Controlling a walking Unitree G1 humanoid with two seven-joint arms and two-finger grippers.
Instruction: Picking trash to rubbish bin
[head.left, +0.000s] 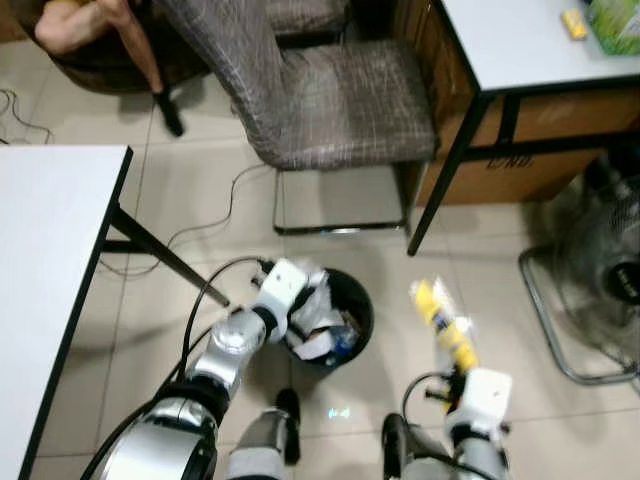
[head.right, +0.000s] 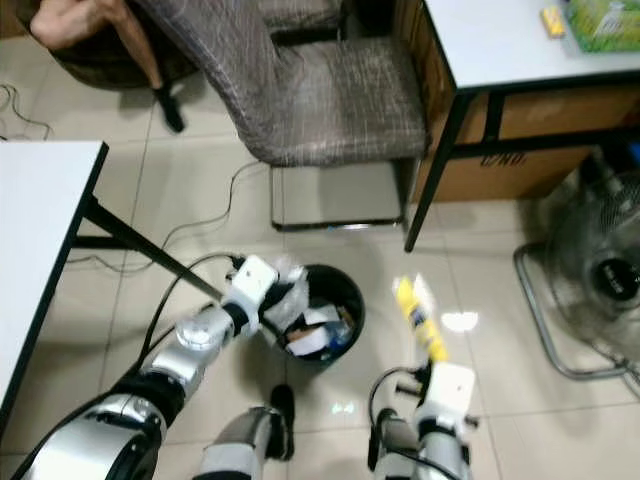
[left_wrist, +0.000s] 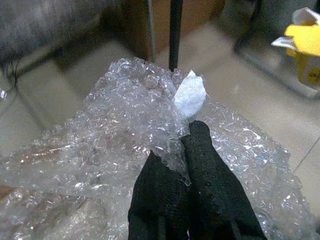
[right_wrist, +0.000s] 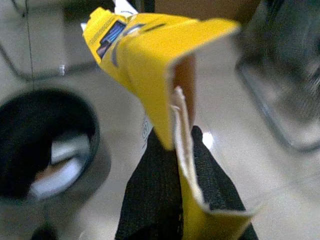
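The left gripper is pinched tight on a crumpled sheet of clear bubble wrap, its two black fingers pressed together with a fold of the plastic caught between them. In the left eye view, low and centre-left in the frame, that gripper sits at the left rim of the black rubbish bin, so the wrap hangs over the bin's mouth; held there, it would probably fall inside when let go. The bin already holds some pale scraps of paper and plastic.

The right gripper is closed on a flattened yellow carton, gripping its torn lower end so that the pack stands up and away from the wrist. In the left eye view the carton shows at lower right of centre, beside the bin and apart from it, above bare floor tile. Kept off to that side, it seems to be waiting its turn while the left arm works at the bin.

A grey fabric chair fills the upper centre of the frame, a white table takes the left edge, a desk the upper right, and a floor fan the right edge. A person's leg shows at upper left.
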